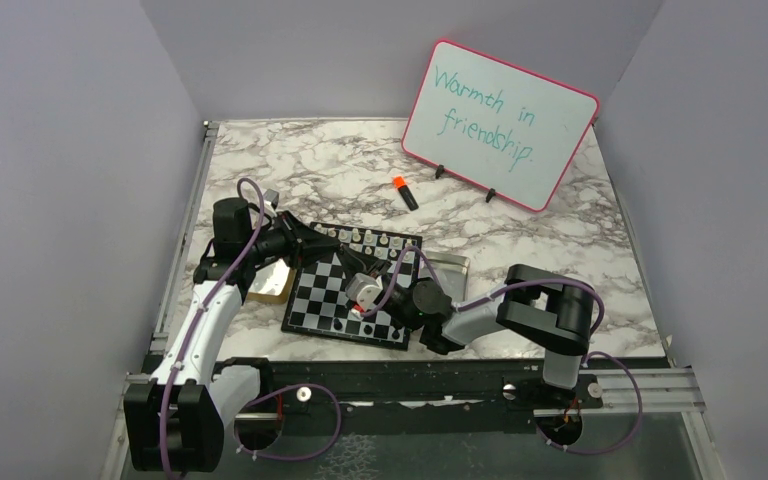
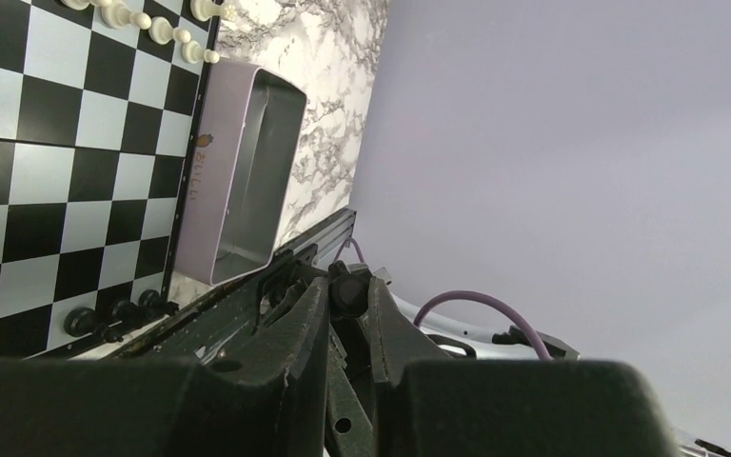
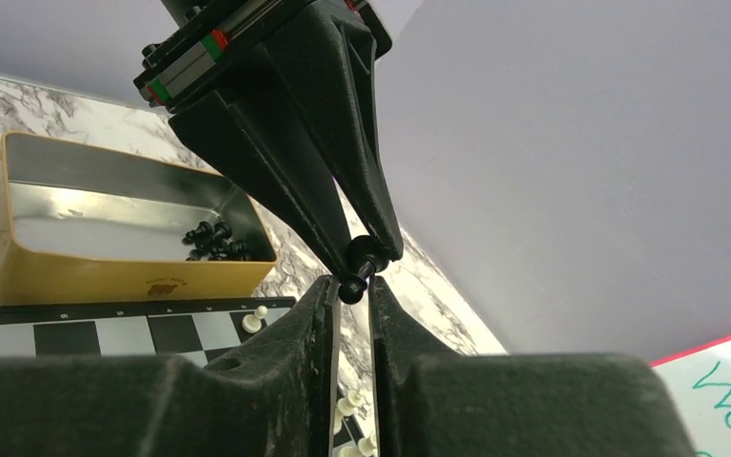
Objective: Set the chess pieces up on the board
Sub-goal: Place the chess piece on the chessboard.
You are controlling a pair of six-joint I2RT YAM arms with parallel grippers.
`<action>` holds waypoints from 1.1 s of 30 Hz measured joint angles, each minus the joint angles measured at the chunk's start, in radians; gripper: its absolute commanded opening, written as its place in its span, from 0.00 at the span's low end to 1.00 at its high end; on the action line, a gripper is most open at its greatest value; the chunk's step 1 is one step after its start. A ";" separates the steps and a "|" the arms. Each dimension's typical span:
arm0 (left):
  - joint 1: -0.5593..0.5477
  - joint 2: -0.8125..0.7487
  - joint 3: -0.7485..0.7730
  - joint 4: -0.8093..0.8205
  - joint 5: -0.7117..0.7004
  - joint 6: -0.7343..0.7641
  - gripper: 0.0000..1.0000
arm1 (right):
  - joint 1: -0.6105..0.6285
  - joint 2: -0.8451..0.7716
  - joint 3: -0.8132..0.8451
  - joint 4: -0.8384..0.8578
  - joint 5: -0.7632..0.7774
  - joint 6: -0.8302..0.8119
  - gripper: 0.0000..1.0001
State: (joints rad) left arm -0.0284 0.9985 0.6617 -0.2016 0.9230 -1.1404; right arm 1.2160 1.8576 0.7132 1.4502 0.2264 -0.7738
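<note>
Above the board point(image 1: 318, 296), a black pawn point(image 3: 358, 269) hangs between the two grippers. The left gripper point(image 3: 369, 249) is clamped on its base. The right gripper point(image 3: 350, 288) has its jaws narrowly apart on either side of the round head, and I cannot tell whether they pinch it. The pawn looks light, hard and smooth, likely to twist out of a grip on the ball, so the waist above the base seems the safer hold. More black pieces point(image 3: 214, 243) lie in the gold tray point(image 3: 105, 271) beside the board
</note>
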 measured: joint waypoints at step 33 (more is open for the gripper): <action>0.000 0.230 0.193 -0.084 -0.352 0.479 0.99 | -0.007 -0.560 0.289 -1.384 0.111 0.710 0.01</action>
State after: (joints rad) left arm -0.0284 1.2289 0.8551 -0.2852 0.5705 -0.6617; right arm 1.2091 1.2972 1.0023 0.0666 0.3378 -0.0643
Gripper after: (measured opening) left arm 0.989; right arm 0.037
